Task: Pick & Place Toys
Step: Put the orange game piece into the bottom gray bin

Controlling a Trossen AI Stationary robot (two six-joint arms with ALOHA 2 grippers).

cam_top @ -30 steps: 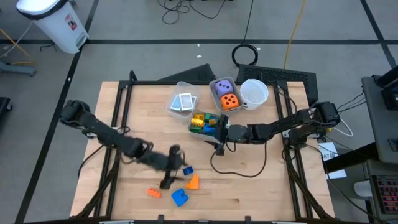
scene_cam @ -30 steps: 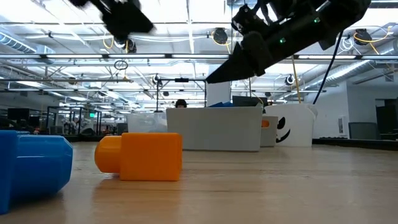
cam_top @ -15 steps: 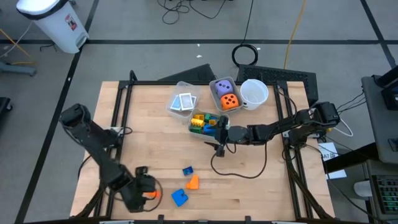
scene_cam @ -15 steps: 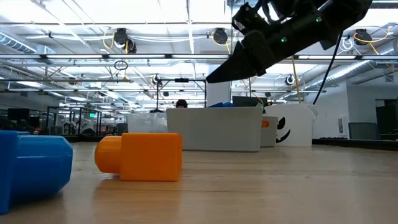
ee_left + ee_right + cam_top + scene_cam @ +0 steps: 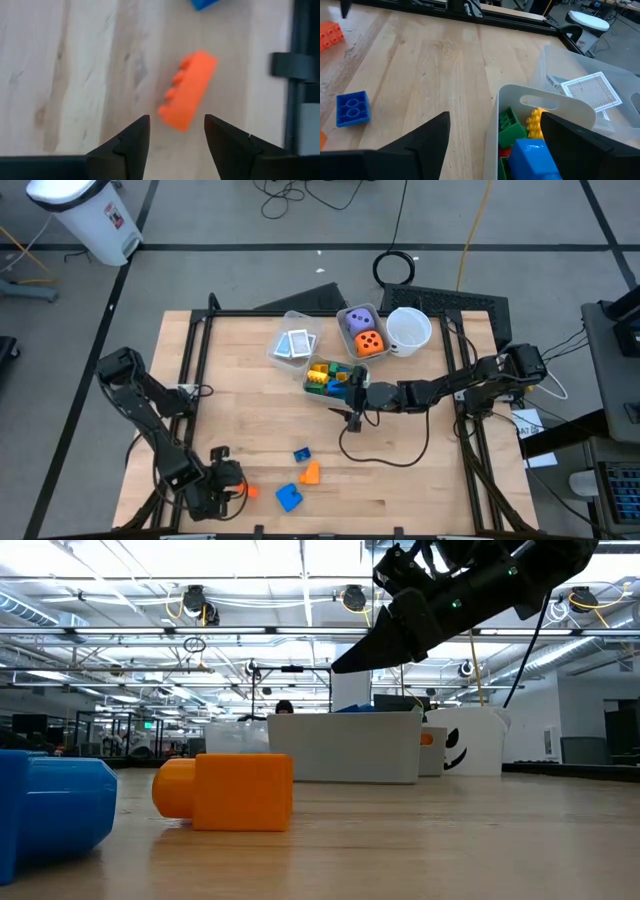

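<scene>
Near the table's front edge, the left gripper (image 5: 174, 135) hangs open over an orange block (image 5: 188, 90).

**Left arm swings to the near corner**

The left pincer (image 5: 232, 488), which a second ago hangs over the small blue block (image 5: 301, 453) mid-surface, now sits low at the near left corner of the surface (image 5: 420, 480), over the long orange block (image 5: 187, 90). Its fingers (image 5: 131, 142) stand apart on either side of that block, narrower than before. It is gone from the low view.
</scene>
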